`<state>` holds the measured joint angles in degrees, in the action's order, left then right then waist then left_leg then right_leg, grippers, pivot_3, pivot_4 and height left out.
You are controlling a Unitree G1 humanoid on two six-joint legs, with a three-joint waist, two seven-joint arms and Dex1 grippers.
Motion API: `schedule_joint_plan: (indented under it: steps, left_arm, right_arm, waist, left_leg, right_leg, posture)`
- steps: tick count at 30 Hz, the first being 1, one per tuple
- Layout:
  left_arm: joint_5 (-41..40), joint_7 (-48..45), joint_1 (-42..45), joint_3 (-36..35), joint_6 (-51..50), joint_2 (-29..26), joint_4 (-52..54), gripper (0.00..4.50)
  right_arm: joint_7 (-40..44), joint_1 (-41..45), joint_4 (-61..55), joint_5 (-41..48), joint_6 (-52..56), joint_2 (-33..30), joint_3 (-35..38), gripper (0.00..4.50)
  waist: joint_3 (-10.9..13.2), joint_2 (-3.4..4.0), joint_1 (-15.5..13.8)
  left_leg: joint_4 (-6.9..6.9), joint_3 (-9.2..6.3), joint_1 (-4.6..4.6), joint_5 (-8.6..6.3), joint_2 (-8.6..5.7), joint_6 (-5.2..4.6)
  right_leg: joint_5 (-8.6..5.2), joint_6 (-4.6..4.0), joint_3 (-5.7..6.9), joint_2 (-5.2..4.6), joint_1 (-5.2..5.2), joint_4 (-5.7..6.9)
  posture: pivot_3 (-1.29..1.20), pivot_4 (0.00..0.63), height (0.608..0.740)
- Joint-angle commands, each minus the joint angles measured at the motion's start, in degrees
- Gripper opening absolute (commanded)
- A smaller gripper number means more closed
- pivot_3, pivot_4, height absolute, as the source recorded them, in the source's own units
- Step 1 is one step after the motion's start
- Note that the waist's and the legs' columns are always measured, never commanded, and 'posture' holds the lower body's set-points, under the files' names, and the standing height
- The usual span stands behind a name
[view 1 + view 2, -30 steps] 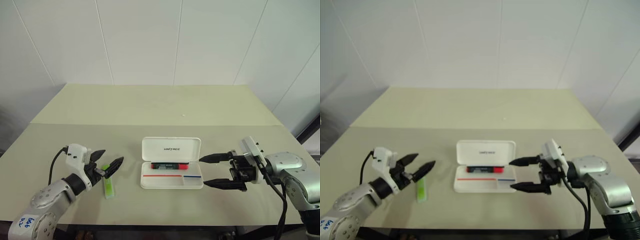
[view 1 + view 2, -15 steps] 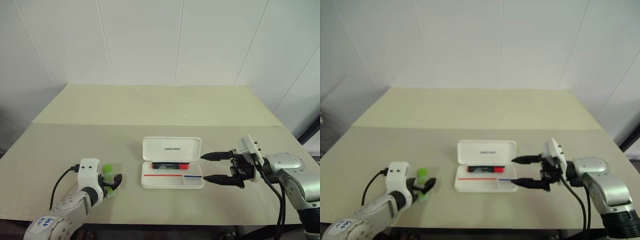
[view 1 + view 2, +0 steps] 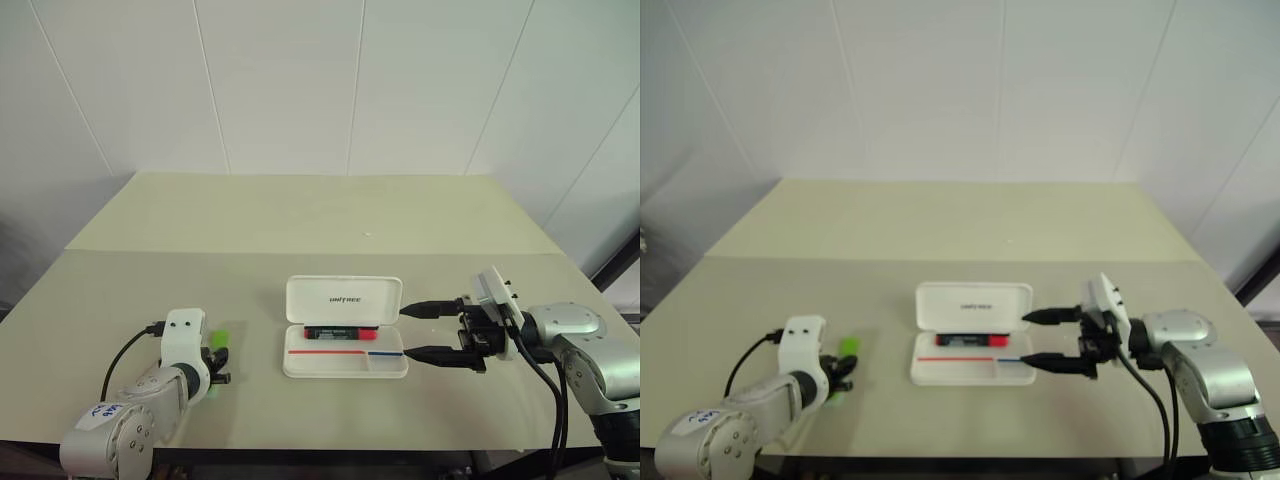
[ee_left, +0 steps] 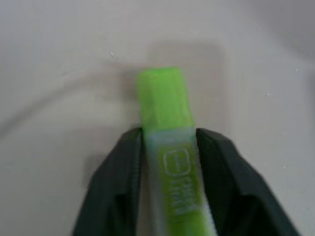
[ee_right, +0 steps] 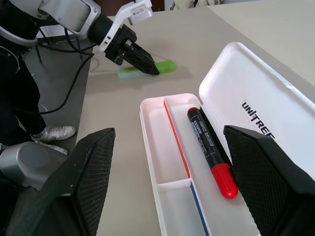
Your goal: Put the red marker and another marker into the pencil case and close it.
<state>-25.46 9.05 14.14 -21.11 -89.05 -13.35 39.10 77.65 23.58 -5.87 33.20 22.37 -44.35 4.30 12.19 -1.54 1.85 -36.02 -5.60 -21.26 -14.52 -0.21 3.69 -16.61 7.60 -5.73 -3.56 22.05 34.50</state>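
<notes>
Two grippers are out over the pale surface [image 3: 300, 215], one on each side. On the left, the left gripper [image 4: 167, 147] is down low, with its two black fingers [image 4: 123, 167] pressed against both sides of the light green marker [image 4: 167, 123]. The marker pokes out past the fingers and lies on the surface, well apart from the case. In the middle sits the white pencil case [image 3: 345, 340] with its lid [image 3: 344, 298] standing open at the back. The red marker [image 3: 341, 331] is already inside, lying in the long back part next to the lid, with its red end toward the right. The front part with the red and blue stripes has nothing in it. On the right, the right gripper [image 3: 430, 330] waits just beside the case's right end, its fingers spread wide and holding nothing.
</notes>
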Motion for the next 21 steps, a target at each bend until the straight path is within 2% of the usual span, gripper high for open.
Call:
schedule_joint_plan:
  steps: [1, 6, 15, 18, 20, 21]
  left_arm:
    - [2.63, -0.52, -0.67, 0.03, -3.43, 0.88, -3.05, 1.09]
    - [3.77, -2.41, 1.33, 0.70, -2.90, -0.19, -3.80, 1.09]
    - [2.00, -16.34, 6.78, 4.72, 14.20, -13.69, -9.71, 1.09]
    - [1.46, -21.57, 9.11, 4.98, 20.10, -17.58, -12.55, 1.09]
    - [1.26, -27.14, 10.95, 6.07, 26.67, -20.69, -14.62, 1.09]
    - [1.17, -30.54, 11.77, 6.97, 30.17, -22.41, -15.54, 1.09]
  right_arm:
    - [-0.46, 0.38, -0.88, 0.48, -1.06, -0.30, 1.31, 4.50]
    - [-0.51, 0.52, -0.63, 0.55, -1.05, -0.60, 1.76, 4.50]
    - [1.44, -1.54, -0.62, 2.20, -1.18, -1.84, 4.49, 4.50]
    - [2.46, -2.51, -0.49, 3.39, -1.27, -2.29, 6.15, 4.50]
    - [3.48, -3.37, 0.70, 3.87, -1.52, -3.00, 7.44, 4.50]
    - [4.10, -3.92, 1.46, 3.84, -1.82, -3.46, 8.03, 4.50]
  waist:
    - [-0.01, 0.01, -0.02]
    - [-0.01, 0.02, -0.03]
    - [0.08, -0.14, 0.00]
    - [0.08, -0.13, -0.26]
    - [0.07, -0.12, -0.36]
    - [0.07, -0.12, -0.47]
  left_leg:
    - [0.00, 0.00, 0.02, -0.01, 0.00, -0.01]
    - [-0.05, 0.00, 0.08, -0.02, 0.00, -0.03]
    - [-0.01, -0.02, -0.15, -0.05, 0.04, -0.10]
    - [0.15, 0.00, -0.39, -0.14, 0.04, -0.14]
    - [0.22, -0.04, -0.76, -0.18, 0.05, -0.09]
    - [0.26, -0.07, -0.90, -0.18, 0.06, -0.08]
  right_leg:
    - [0.00, 0.00, 0.00, 0.00, -0.03, -0.02]
    - [0.03, 0.02, 0.00, 0.00, -0.12, -0.09]
    - [0.32, -0.03, 0.03, -0.01, -0.15, -0.71]
    - [0.31, 0.03, 0.03, -0.06, 0.14, -0.65]
    - [0.65, 0.78, 0.07, -0.06, 0.64, -0.39]
    - [0.65, 0.82, 0.12, -0.05, 0.81, -0.36]
  posture:
    - [0.00, 0.150, 0.740]
    - [0.00, 0.150, 0.740]
    - [0.00, 0.150, 0.740]
    - [0.00, 0.150, 0.740]
    - [0.00, 0.150, 0.740]
    - [0.00, 0.150, 0.740]
